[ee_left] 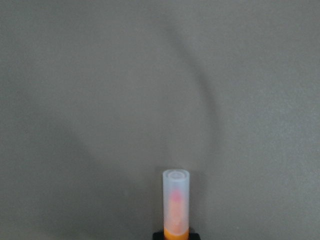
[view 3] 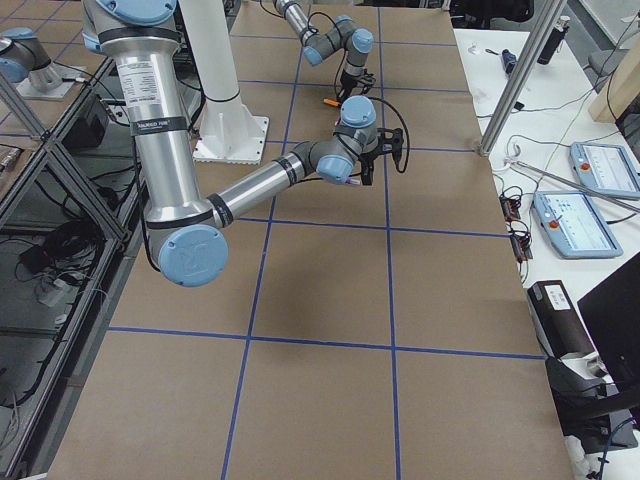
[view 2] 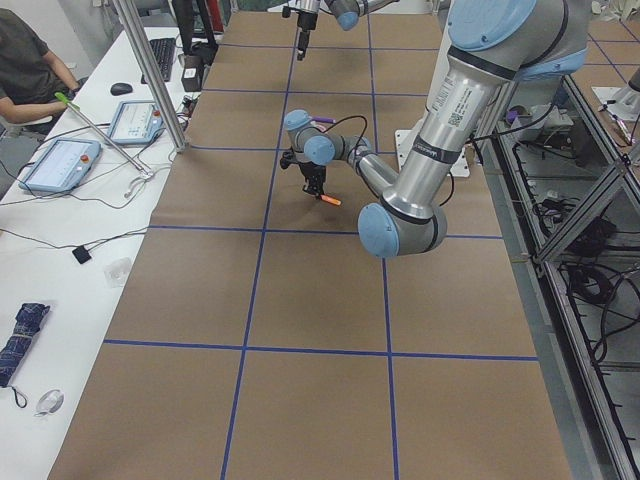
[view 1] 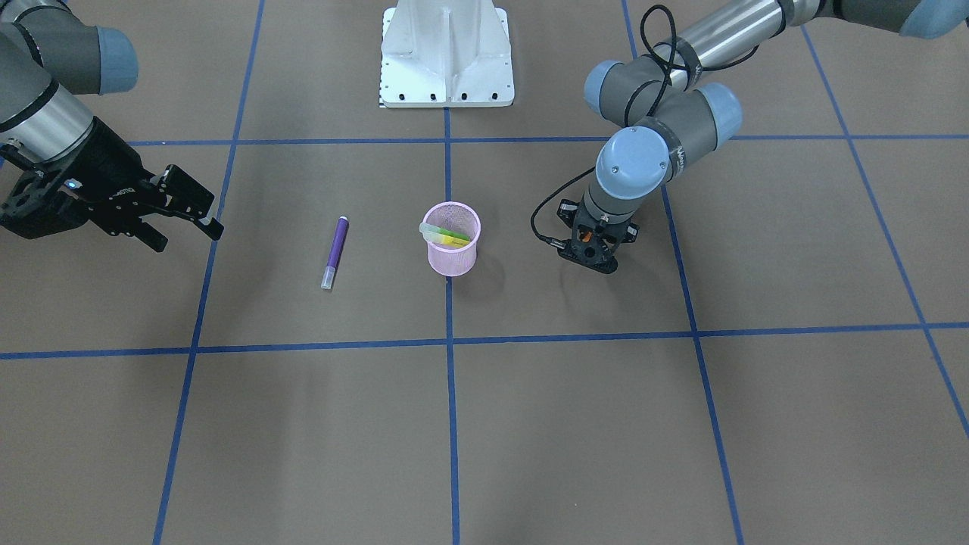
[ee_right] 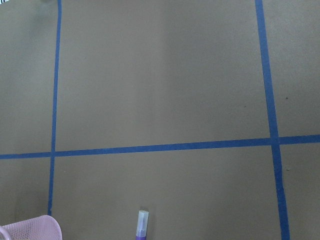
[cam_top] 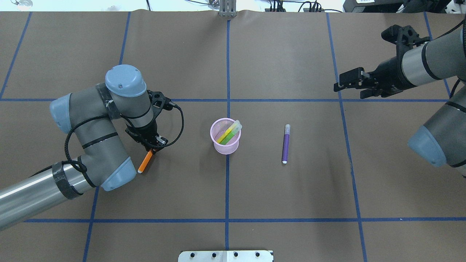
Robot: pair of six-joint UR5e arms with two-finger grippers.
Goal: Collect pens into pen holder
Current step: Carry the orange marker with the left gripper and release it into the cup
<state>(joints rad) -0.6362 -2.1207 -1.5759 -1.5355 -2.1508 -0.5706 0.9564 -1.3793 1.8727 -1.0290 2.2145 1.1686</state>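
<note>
The pink mesh pen holder (cam_top: 227,148) stands upright at the table's middle, also in the front view (view 1: 452,261). A green pen (cam_top: 228,138) and a yellow one lean inside it, pale caps over the rim. My left gripper (cam_top: 151,143) is shut on the orange pen (cam_top: 145,162), left of the holder and low over the table. The left wrist view shows the pen's pale cap (ee_left: 175,200). The purple pen (cam_top: 285,143) lies flat right of the holder, but left of it in the front view (view 1: 335,252). My right gripper (cam_top: 348,91) is open and empty, far beyond it.
The robot's white base plate (view 1: 447,68) sits at the near edge of the brown, blue-taped table. The right wrist view catches the purple pen's cap (ee_right: 142,225) and the holder's rim (ee_right: 30,229). An operator sits at a side desk in the exterior left view.
</note>
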